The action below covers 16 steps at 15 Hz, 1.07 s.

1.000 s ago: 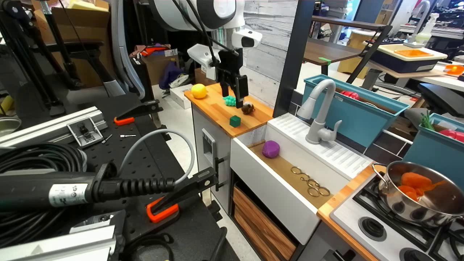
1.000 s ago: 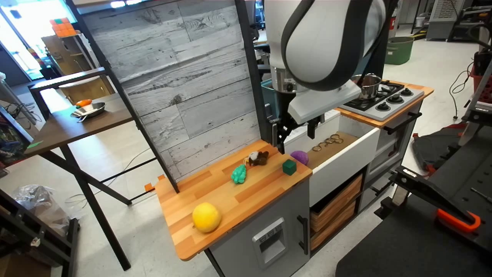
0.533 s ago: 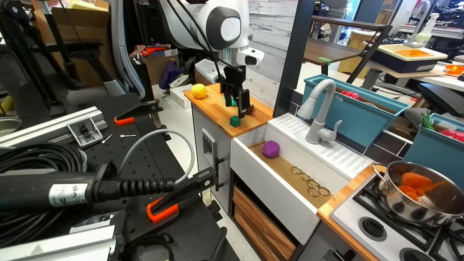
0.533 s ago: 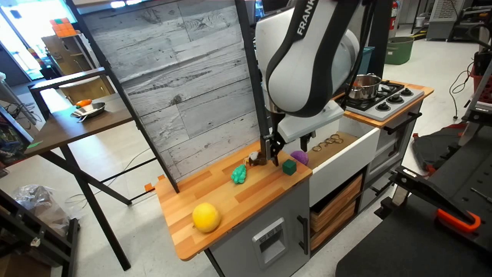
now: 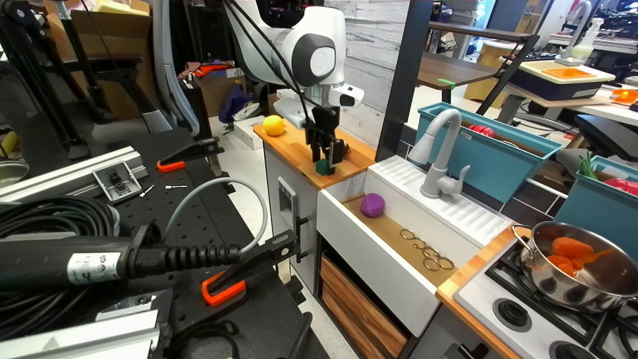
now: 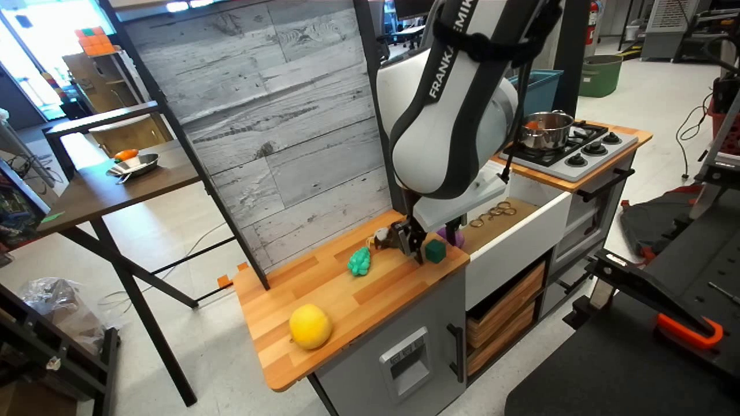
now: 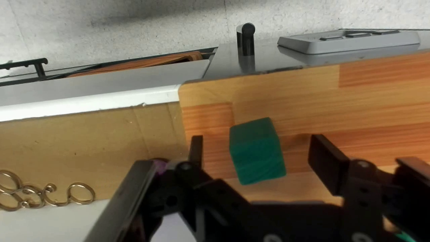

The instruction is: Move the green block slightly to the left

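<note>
The green block (image 5: 320, 167) is a dark green cube on the wooden counter, near the end beside the sink. It shows in an exterior view (image 6: 435, 251) and in the wrist view (image 7: 258, 161). My gripper (image 7: 256, 148) is open, with one finger on each side of the block and a visible gap to each. In both exterior views the gripper (image 5: 326, 162) is low over the counter at the block (image 6: 433, 247). No finger visibly touches the block. One finger partly covers it in an exterior view.
A bumpy bright green toy (image 6: 359, 262) and a dark brown piece (image 6: 388, 238) lie behind the gripper. A yellow ball (image 6: 311, 327) is at the counter's far end. The sink (image 5: 379, 269) holds a purple round piece (image 5: 372, 205) and brass rings. A plank wall (image 6: 277, 127) borders the counter.
My gripper has come down toward the counter and over to the green block, so its fingers are now on both sides of it. The block has not moved.
</note>
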Available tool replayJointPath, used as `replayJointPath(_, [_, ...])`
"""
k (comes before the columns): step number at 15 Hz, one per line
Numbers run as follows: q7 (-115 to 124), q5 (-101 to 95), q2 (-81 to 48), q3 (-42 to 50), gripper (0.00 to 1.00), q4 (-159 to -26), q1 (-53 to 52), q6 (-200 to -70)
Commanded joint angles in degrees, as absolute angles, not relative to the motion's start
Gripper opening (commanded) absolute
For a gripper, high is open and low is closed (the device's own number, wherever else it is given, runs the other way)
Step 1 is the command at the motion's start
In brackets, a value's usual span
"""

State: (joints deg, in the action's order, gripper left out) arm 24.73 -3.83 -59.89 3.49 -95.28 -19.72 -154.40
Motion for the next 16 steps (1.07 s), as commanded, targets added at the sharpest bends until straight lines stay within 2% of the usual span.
replayJointPath(1, [23.31,-2.74,-61.92,3.43,0.49,-91.39,-19.87,-151.91])
replayJointPath(5, [24.54,-2.74,-60.83,4.20,0.18,-91.65,-20.65,-151.11])
replayJointPath(7, [24.65,-2.58,-59.51,3.97,0.09,-92.54,-20.48,-150.18])
replayJointPath(16, [23.83,1.23,-55.76,-1.13,0.09,-93.48,-19.79,-149.57])
